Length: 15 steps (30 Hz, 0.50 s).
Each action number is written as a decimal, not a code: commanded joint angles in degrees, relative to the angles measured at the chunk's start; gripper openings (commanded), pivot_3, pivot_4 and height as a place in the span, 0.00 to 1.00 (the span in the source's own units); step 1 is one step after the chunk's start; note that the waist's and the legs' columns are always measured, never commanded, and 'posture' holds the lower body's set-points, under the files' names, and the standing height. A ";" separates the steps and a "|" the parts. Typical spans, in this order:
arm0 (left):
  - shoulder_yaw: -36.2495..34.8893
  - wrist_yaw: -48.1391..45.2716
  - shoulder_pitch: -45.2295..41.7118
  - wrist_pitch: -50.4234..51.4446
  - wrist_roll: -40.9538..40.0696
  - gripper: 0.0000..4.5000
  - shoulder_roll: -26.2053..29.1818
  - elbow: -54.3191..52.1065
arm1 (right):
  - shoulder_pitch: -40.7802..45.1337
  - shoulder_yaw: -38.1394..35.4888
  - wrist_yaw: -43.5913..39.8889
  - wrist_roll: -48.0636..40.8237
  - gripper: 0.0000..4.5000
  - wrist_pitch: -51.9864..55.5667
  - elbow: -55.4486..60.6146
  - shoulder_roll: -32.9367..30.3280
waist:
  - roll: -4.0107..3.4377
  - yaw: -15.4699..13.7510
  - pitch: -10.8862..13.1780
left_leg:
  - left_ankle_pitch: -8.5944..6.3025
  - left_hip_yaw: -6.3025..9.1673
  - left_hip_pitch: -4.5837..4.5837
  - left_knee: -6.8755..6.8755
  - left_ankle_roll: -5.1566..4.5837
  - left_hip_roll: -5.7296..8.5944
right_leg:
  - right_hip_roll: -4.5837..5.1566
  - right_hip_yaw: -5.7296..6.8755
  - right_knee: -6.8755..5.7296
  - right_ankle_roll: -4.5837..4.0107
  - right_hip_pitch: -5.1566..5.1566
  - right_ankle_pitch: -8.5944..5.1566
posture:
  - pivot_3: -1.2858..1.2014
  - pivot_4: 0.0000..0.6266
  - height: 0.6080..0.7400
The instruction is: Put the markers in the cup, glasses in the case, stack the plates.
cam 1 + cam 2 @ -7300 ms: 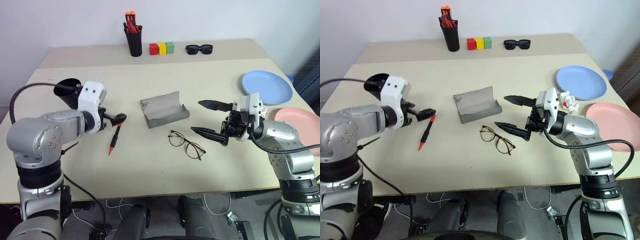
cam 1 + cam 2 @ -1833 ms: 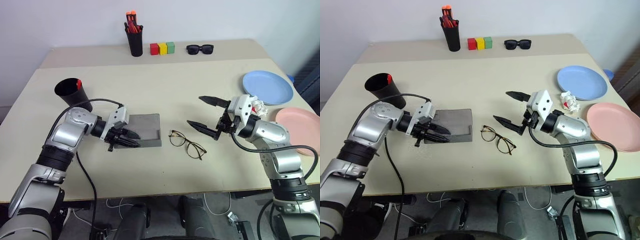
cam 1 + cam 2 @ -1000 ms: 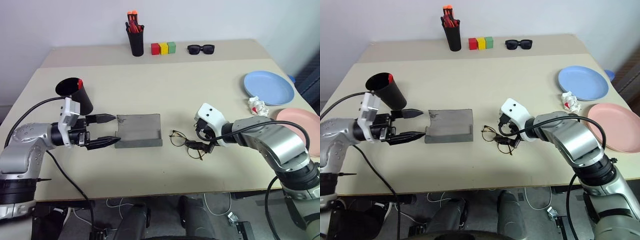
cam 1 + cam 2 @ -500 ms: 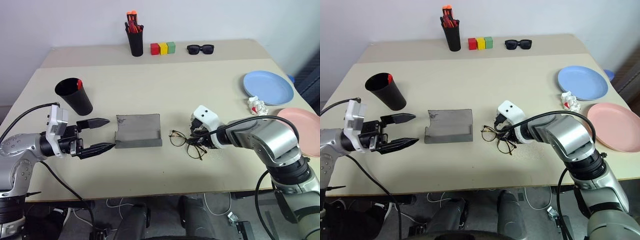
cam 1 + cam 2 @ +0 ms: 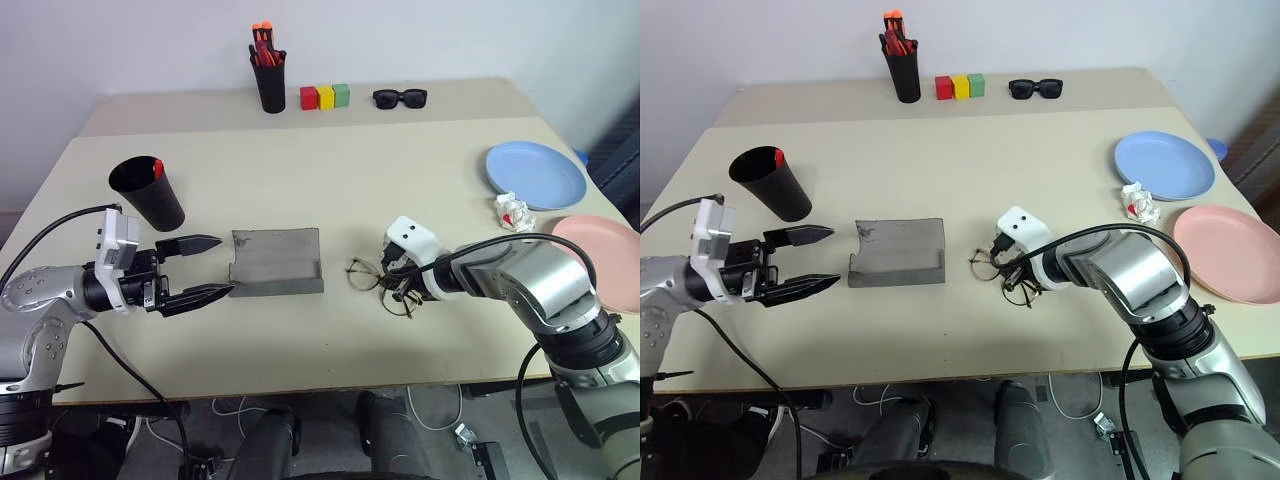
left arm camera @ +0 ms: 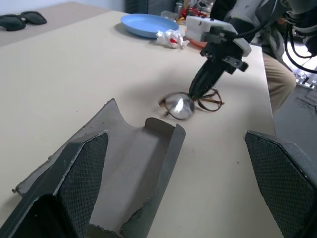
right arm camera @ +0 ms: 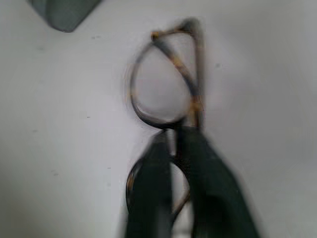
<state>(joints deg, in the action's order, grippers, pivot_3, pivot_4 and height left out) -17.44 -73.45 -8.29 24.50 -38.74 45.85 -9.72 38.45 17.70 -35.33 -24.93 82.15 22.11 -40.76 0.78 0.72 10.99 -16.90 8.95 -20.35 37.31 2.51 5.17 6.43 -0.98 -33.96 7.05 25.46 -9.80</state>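
Head stereo pair looked forward and down from above the table's (image 5: 330,190) near edge, far wall at 12 o'clock; both eyes shared the whole tabletop, slightly offset. Left wrist camera sat low and close behind the open case (image 6: 124,173), facing across it to the glasses (image 6: 190,103). Right wrist camera looked steeply down, very near the glasses.

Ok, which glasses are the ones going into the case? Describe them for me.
On the beige table, look right of the open grey case at the front middle. The glasses lie there, pinched by the right end effector: thin wire frames with clear lenses, unlike the chunky black sunglasses at the far edge.
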 commanded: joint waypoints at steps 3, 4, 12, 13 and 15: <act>-0.79 0.52 -0.27 -0.76 -0.54 1.00 0.97 -1.61 | 0.51 1.43 0.39 0.78 0.01 -1.51 -0.32 -0.72 | 0.00 0.01 0.00 | 0.00 0.00 0.00 -0.01 0.00 0.00 | 0.00 0.00 0.01 0.00 0.00 0.00 | 0.52 0.24 1.00; -0.93 0.70 -0.17 -0.52 -0.72 1.00 1.01 -1.70 | 0.77 1.40 0.13 0.79 0.01 -2.01 -0.28 -1.02 | 0.00 0.00 0.00 | 0.00 0.00 0.00 -0.01 0.00 0.00 | 0.00 0.00 0.01 0.00 0.00 0.00 | 0.52 0.24 1.00; -5.43 3.62 1.68 -0.53 -0.60 1.00 1.83 0.92 | 8.52 -2.96 0.95 1.58 0.01 -7.62 -2.58 2.31 | -0.03 0.32 0.02 | 0.00 -0.01 -0.01 -0.06 0.00 -0.02 | -0.03 0.00 0.01 0.00 0.06 0.00 | 0.52 0.24 1.00; -6.20 3.82 2.21 -0.65 -0.55 1.00 1.96 1.36 | 9.59 -4.20 1.63 1.43 0.01 -8.50 -3.36 4.39 | -0.03 0.32 0.02 | 0.00 -0.01 0.00 -0.09 0.00 -0.02 | -0.04 0.00 0.02 0.00 0.06 0.00 | 0.52 0.24 1.00; -7.68 3.78 3.74 -1.50 -0.28 1.00 2.11 2.26 | 11.55 -5.14 3.00 1.75 0.01 -13.13 -4.96 9.58 | -0.03 0.43 0.02 | 0.00 -0.01 0.00 -0.12 0.00 -0.03 | -0.06 -0.01 0.05 -0.01 0.07 0.00 | 0.52 0.24 1.00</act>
<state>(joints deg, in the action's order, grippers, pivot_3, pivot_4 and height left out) -22.28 -69.73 -5.30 24.20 -38.78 47.18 -7.70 47.86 14.36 -33.44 -23.24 73.15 17.30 -33.95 0.75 1.15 11.01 -16.90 8.92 -20.35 37.17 2.51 5.14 6.36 -1.00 -33.91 7.04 25.54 -9.80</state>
